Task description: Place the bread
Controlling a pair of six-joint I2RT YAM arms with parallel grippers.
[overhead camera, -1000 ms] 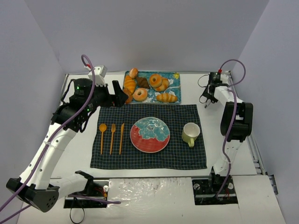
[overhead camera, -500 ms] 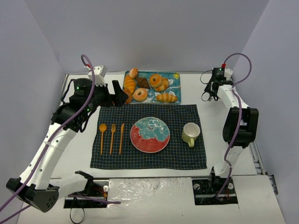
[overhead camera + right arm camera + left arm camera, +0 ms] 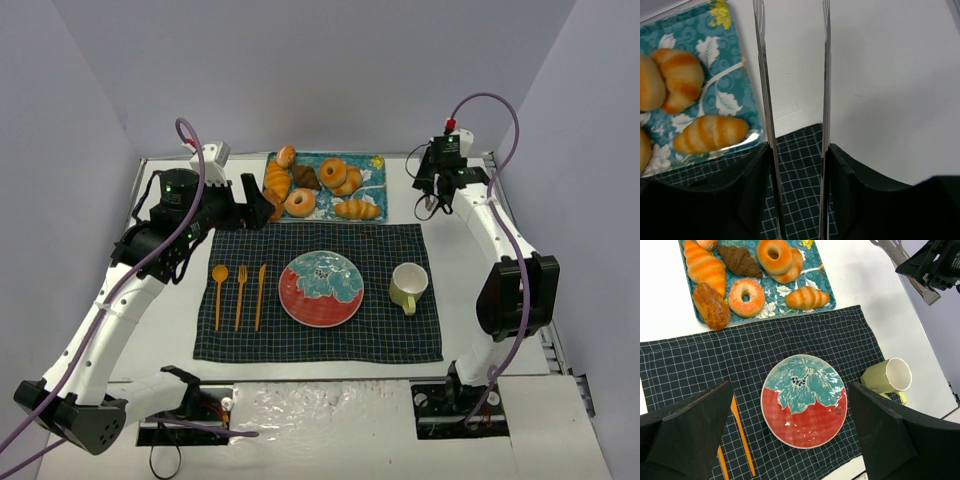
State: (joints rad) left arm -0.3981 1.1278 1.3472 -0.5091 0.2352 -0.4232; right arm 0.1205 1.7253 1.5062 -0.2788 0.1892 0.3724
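Note:
The bread (image 3: pixel 711 305) is a smooth deep-brown oblong roll at the near left corner of the teal tray (image 3: pixel 822 287). In the top view it (image 3: pixel 273 206) lies right beside my left gripper (image 3: pixel 256 203). My left gripper (image 3: pixel 790 390) is open wide and empty, above the placemat and plate. My right gripper (image 3: pixel 437 192) is shut on metal tongs (image 3: pixel 762 75), whose two blades stand apart just right of the tray's near right corner. The bread is out of the right wrist view.
The tray also holds croissants (image 3: pixel 358 209) and donuts (image 3: pixel 300 202). A red and teal plate (image 3: pixel 300 305) sits mid-placemat (image 3: pixel 390 340), with a pale green cup (image 3: pixel 408 286) to its right. An orange spoon, fork and knife (image 3: pixel 240 296) lie to its left.
My right arm has swung left from the table's right edge toward the tray, carrying the tongs. My left arm has not moved.

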